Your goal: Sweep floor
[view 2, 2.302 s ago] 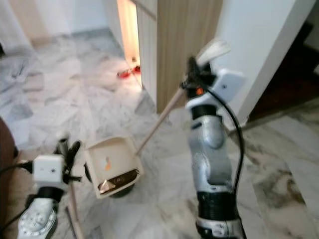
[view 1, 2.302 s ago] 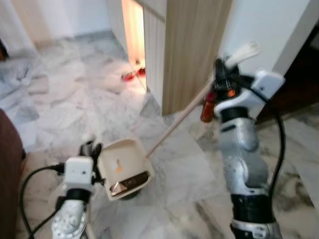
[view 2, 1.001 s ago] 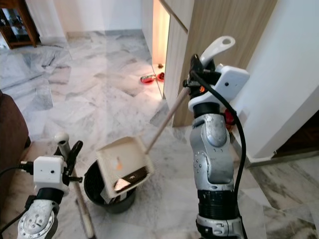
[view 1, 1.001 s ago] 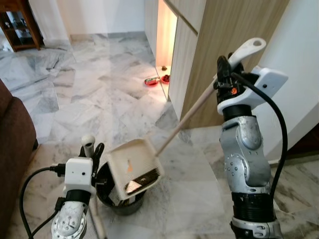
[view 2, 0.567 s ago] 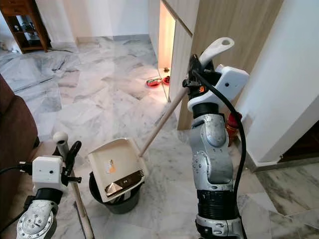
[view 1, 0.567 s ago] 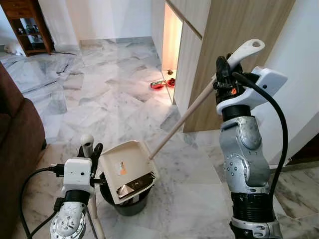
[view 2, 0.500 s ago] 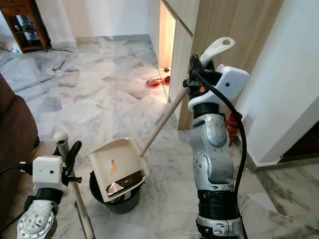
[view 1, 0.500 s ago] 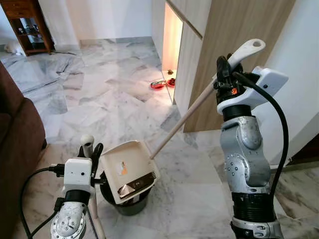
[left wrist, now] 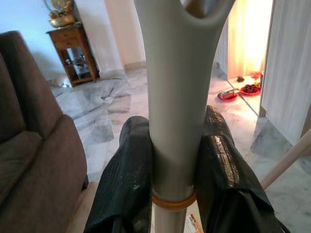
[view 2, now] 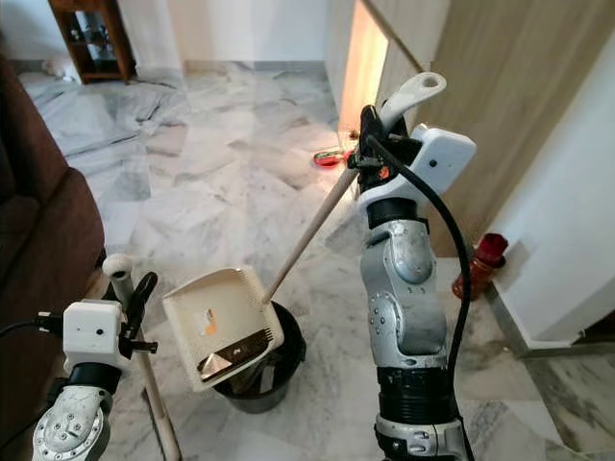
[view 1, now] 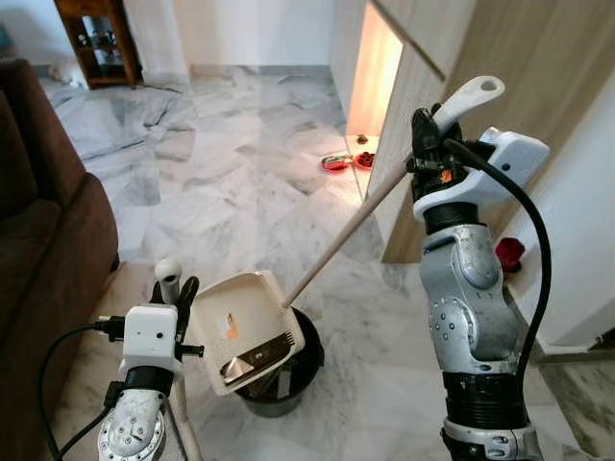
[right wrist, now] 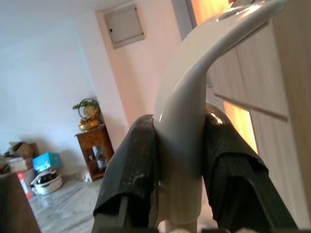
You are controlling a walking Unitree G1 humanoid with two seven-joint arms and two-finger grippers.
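We stand on a marble floor [view 1: 240, 182] holding a tool in each arm. Our right gripper [view 1: 424, 154], raised high, pinches the pale curved grip at the top of a dustpan handle [view 1: 356, 226]. The long wooden handle slants down to the cream dustpan [view 1: 245, 328], which hangs tilted over the rim of a black bin [view 1: 306, 363]. We judge this tilt is meant to tip swept dirt into the bin. A dark brown wrapper or flat packet lies at the dustpan's lower toothed edge, right above the bin's opening.

Our left gripper [left wrist: 170, 165], held low, is pressed around the grey top of a broom handle [left wrist: 170, 97]. The handle stands upright beside the dustpan, seemingly parked out of the way while the dustpan empties.

A brown sofa [view 1: 48, 221] sits on our left. A wooden cabinet [view 1: 480, 58] rises on our right, with red pet bowls [view 1: 346, 161] on the floor by its lit opening. A red bottle [view 2: 476, 261] stands near the white wall.
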